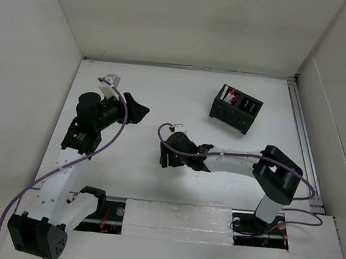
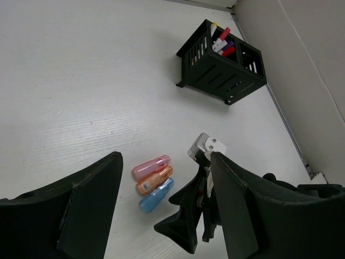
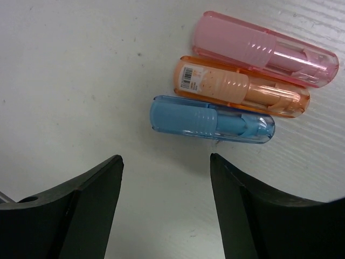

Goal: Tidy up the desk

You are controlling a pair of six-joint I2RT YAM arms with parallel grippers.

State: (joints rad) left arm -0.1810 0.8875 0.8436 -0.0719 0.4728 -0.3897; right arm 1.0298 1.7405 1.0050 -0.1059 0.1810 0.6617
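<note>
Right gripper, spread empty, just short of blue tube lying finger to finger; left gripper open, farther.

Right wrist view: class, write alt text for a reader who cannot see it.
Three translucent cases, a pink case, an orange case and a blue case, lie side by side and touching on the white desk. The right tool hangs open just short of them, its two black fingers at the bottom edge, holding nothing.
</note>
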